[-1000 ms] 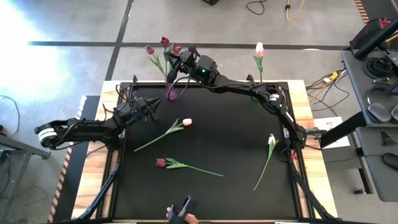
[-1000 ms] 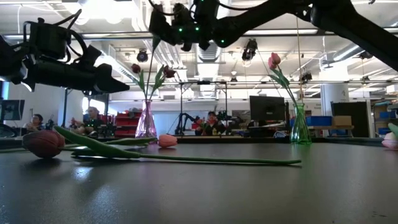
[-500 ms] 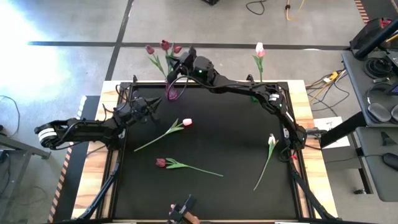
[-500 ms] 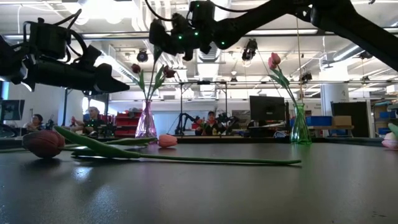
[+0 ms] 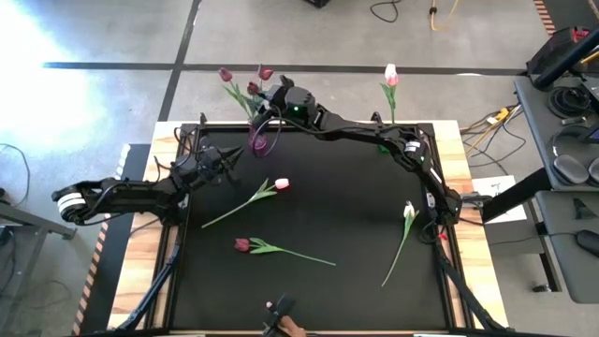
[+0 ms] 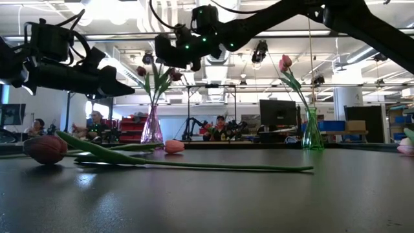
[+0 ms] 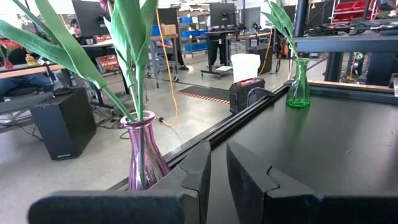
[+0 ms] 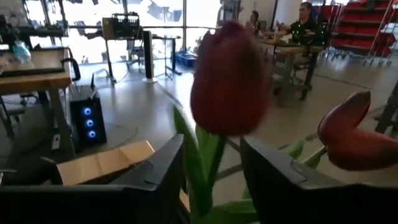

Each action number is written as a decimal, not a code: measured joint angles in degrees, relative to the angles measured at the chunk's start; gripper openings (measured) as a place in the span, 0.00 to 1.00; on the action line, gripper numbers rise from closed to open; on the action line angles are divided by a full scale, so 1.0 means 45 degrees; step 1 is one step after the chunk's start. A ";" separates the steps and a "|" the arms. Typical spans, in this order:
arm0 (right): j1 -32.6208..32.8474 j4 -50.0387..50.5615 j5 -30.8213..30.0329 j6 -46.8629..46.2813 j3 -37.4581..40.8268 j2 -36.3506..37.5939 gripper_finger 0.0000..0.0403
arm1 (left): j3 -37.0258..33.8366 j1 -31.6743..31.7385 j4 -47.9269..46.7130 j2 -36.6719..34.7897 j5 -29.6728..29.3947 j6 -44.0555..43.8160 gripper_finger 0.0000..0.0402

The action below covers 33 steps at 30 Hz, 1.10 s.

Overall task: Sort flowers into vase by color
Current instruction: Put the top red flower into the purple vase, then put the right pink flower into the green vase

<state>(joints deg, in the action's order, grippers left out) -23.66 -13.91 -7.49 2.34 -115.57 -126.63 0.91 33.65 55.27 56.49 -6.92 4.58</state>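
- Hovering above the purple glass vase (image 5: 259,139) at the far left corner of the black table (image 5: 346,206), the right gripper (image 5: 266,96) has its two dark fingers (image 8: 273,171) parted, with a dark maroon tulip head (image 8: 229,79) standing between them and untouched by either.
- Three maroon-headed tulips (image 5: 245,82) stand in that purple vase, leaning out past the table's far edge.
- A green glass vase (image 6: 312,137) at the far right corner holds one pink-white tulip (image 5: 390,75).
- On the table lie a pink-headed tulip (image 5: 281,184) near the middle, a maroon-headed tulip (image 5: 242,244) nearer the front, and a white-headed tulip (image 5: 408,212) near the right side, all well apart.
- The left gripper (image 5: 227,155) waits just beside the purple vase, its fingers (image 7: 245,168) nearly together and holding nothing.
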 joint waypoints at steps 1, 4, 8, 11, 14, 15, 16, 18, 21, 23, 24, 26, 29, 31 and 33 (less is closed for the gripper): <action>0.0000 0.0154 0.0002 0.0094 0.0001 0.0001 0.41 | 0.0000 0.0000 0.0000 0.0000 0.0000 0.0011 0.09; 0.0005 0.0937 0.0002 0.0378 0.0001 0.0101 0.47 | 0.0000 0.0000 0.0000 0.0000 0.0000 0.0064 0.09; 0.0033 0.2203 0.0017 0.0626 -0.0158 0.0330 0.49 | 0.0000 0.0000 0.0000 0.0000 0.0000 0.0058 0.09; 0.0053 0.3077 0.0065 0.1117 -0.0305 0.0470 0.48 | 0.0000 0.0000 0.0000 -0.0005 0.0000 0.0058 0.09; 0.0058 0.3824 0.0108 0.1566 -0.0305 0.0640 0.46 | 0.0000 0.0000 0.0000 -0.0005 0.0000 0.0072 0.09; 0.0069 0.4155 0.0104 0.1736 -0.0305 0.0732 0.45 | 0.0003 0.0000 0.0000 -0.0005 0.0000 0.0077 0.09; 0.0083 0.4386 0.0104 0.1888 -0.0305 0.0840 0.45 | 0.0014 -0.0002 -0.0005 -0.0005 0.0000 0.0077 0.09; 0.0105 0.4954 0.0108 0.2135 -0.0300 0.1170 0.45 | 0.0062 -0.0001 0.0002 -0.0005 0.0000 0.0134 0.09; 0.0153 0.5598 0.0105 0.2501 -0.0305 0.1695 0.45 | 0.0138 -0.0001 -0.0032 -0.0019 0.0014 0.0410 0.09; 0.0193 0.6032 0.0104 0.2735 -0.0305 0.2051 0.45 | 0.0262 -0.0005 -0.0076 -0.0037 0.0034 0.0541 0.09; 0.0221 0.6412 0.0102 0.2844 -0.0300 0.2218 0.45 | 0.0309 -0.0004 -0.0078 -0.0051 0.0034 0.0578 0.09; 0.0257 0.6936 0.0104 0.2960 -0.0300 0.2589 0.45 | 0.0458 0.0000 -0.0144 -0.0034 0.0050 0.0592 0.09; 0.0319 0.7580 0.0133 0.3374 -0.0044 0.3218 0.43 | 0.0721 0.0000 -0.0746 -0.0039 0.0414 0.0653 0.09; 0.0347 0.7644 0.0340 0.3381 0.0501 0.3638 0.38 | 0.0951 -0.0019 -0.1410 -0.0053 0.0632 0.0837 0.09; 0.0351 0.7557 0.0759 0.3218 0.1377 0.4071 0.31 | 0.1209 -0.0019 -0.2150 -0.0067 0.0883 0.0953 0.09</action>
<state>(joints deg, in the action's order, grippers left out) -22.08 20.10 -4.08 16.82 -109.37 -108.31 6.35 33.56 45.59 56.19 -2.95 8.87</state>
